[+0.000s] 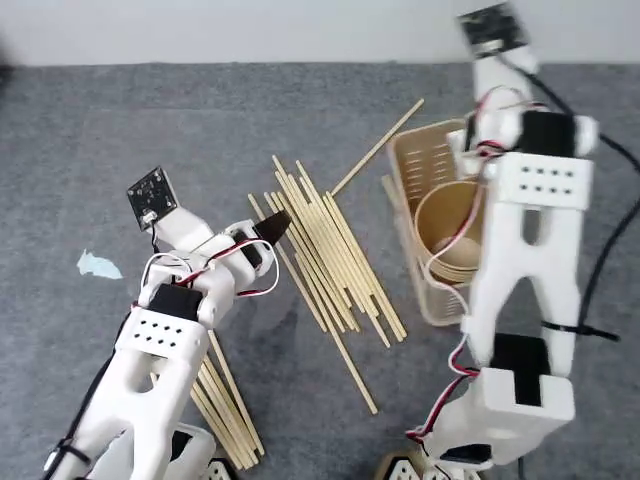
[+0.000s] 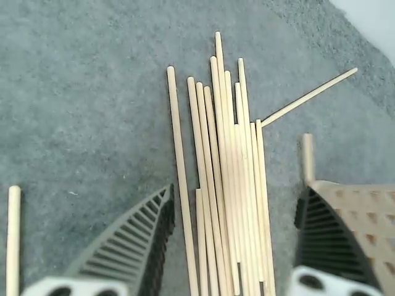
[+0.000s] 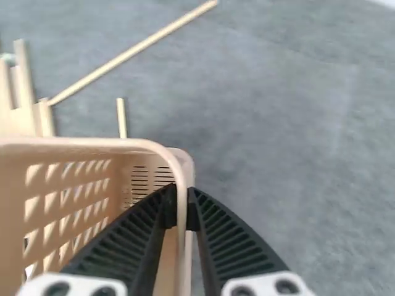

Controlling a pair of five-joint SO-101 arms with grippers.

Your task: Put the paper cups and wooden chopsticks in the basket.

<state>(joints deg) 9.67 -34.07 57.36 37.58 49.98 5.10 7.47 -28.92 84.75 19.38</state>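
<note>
Far left, a small pale-blue scrap lies on the grey mat, well apart from the action. Next along, the left arm stretches out over the table, with a second bundle of sticks lying beside it near its base. At its tip the left gripper hangs spread wide, holding nothing. Its jaws straddle the main pile of chopsticks partway along its length, one jaw on each side. The pile lies loose and fanned in mid-table, with one stray stick angling off toward the basket's far end. Further right, the basket stands just beside the pile, and the paper cups are in it already, nested in a stack. At the right, the right gripper is clamped on the basket's rim, one jaw inside the wall and one outside.

My read: cups done, chopsticks are the step in hand, and none visibly in the basket. The next move looks to call for the right gripper to shift the basket, then for the left to drop onto the pile, close on a few sticks near their middle so they don't tip, and carry them over the rim while the right steadies the basket. The mat is a rough grey felt or carpet across the table; behind it runs a plain white wall
</note>
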